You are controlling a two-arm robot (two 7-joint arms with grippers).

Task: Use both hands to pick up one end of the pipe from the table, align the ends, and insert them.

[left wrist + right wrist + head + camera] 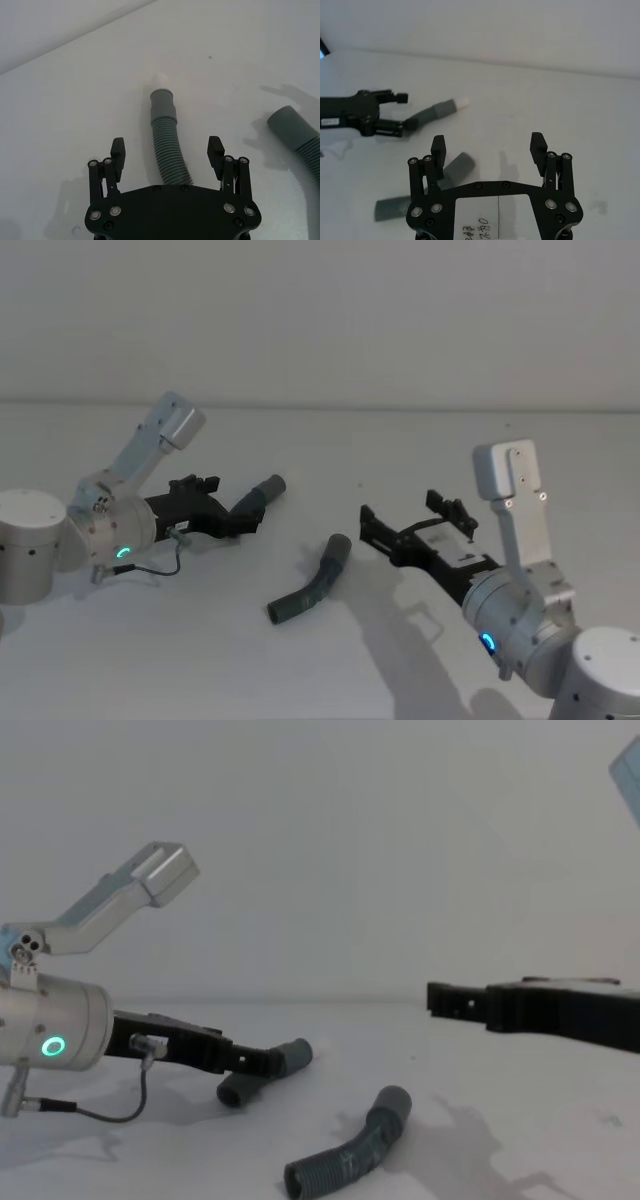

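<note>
Barely begun — nothing lifted, aligned or joined. Left gripper (167, 147) spread wide astride one pipe piece (262, 492) lying on the table (400, 440); right gripper (488, 145) also spread, hovering near the other piece (312, 582).

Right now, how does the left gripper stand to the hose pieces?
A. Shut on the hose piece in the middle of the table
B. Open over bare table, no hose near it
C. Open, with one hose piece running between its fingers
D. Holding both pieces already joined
C: in the left wrist view the left gripper has its fingers spread, with gaps on both sides of the ribbed hose piece that runs between them over the table.
</note>
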